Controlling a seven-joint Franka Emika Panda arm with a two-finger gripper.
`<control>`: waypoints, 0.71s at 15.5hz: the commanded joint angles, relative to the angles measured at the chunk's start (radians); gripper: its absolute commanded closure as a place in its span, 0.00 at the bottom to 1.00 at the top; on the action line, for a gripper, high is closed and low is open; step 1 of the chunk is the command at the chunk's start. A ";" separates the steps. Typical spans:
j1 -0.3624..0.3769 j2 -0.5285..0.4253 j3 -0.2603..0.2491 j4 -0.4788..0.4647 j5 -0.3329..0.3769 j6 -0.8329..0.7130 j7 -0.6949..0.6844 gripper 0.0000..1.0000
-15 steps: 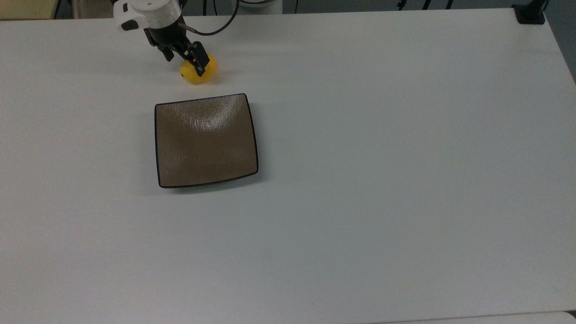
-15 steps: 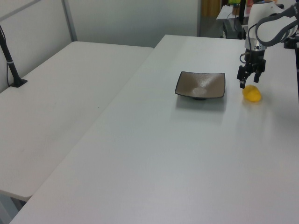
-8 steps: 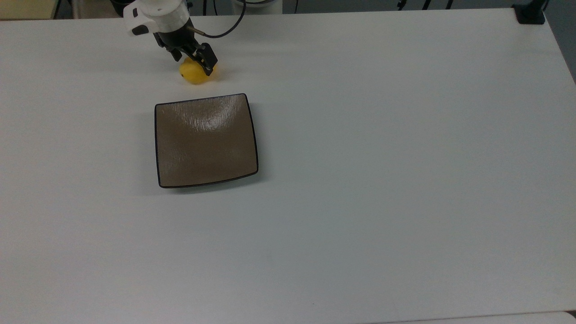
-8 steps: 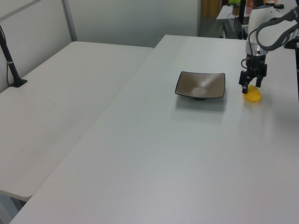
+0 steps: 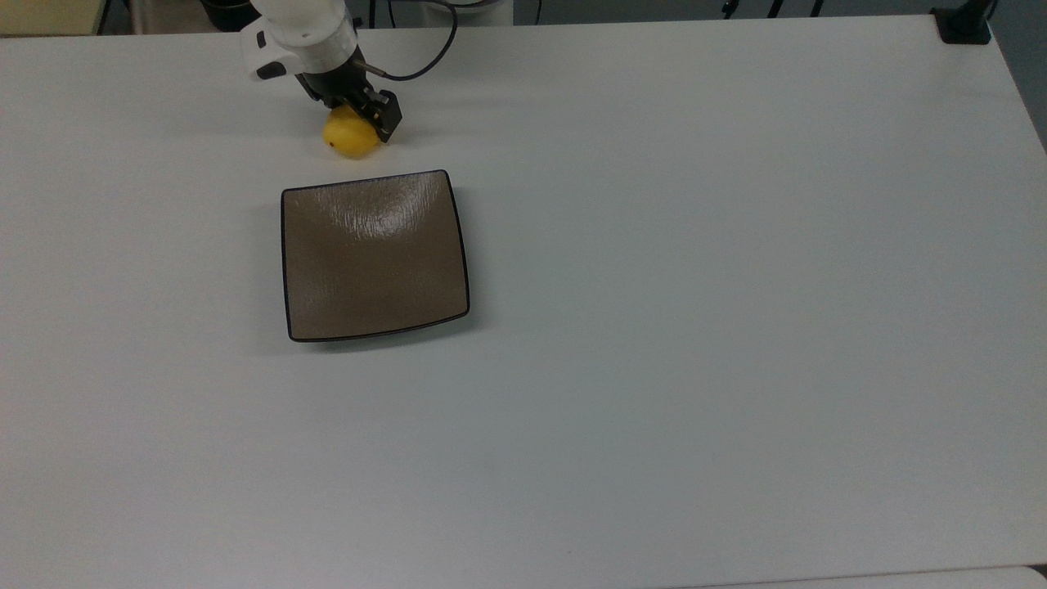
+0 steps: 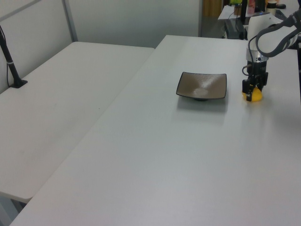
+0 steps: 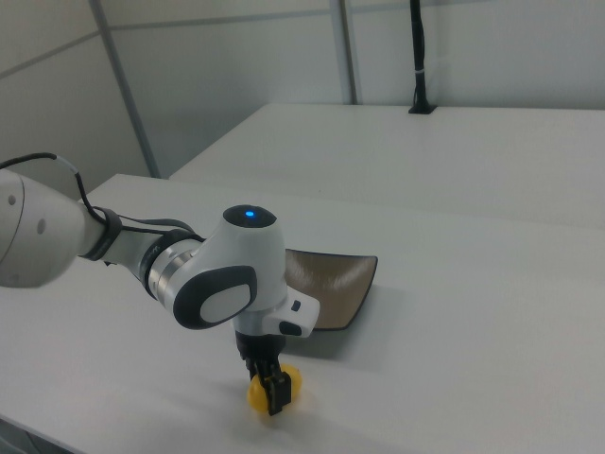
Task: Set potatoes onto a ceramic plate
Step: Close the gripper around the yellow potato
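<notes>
On the white desk [image 5: 654, 327], the gripper [image 5: 360, 123] is reaching down with its fingers spread either side of the yellow potato [image 5: 350, 137], which is lying between them, while the square brown ceramic plate [image 5: 375, 255] is sitting just below in the top view.

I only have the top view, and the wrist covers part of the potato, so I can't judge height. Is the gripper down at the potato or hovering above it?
Observer: In the left view the gripper is down at the potato, its tips close to the table.
Operator: Is the potato lifted?
Observer: No. The right view shows it resting on the table, with the gripper around it.
Operator: Is the plate flat?
Observer: No. In the left view the ceramic plate has edges that curve upward, and it sits on a small dark base.
</notes>
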 commanded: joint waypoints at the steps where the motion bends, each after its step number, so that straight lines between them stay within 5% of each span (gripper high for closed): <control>1: 0.006 -0.024 -0.003 -0.010 0.021 0.017 -0.012 0.71; 8: 0.007 -0.080 -0.001 0.060 0.029 -0.085 -0.001 0.69; 11: 0.009 -0.078 -0.001 0.117 0.134 -0.073 -0.003 0.69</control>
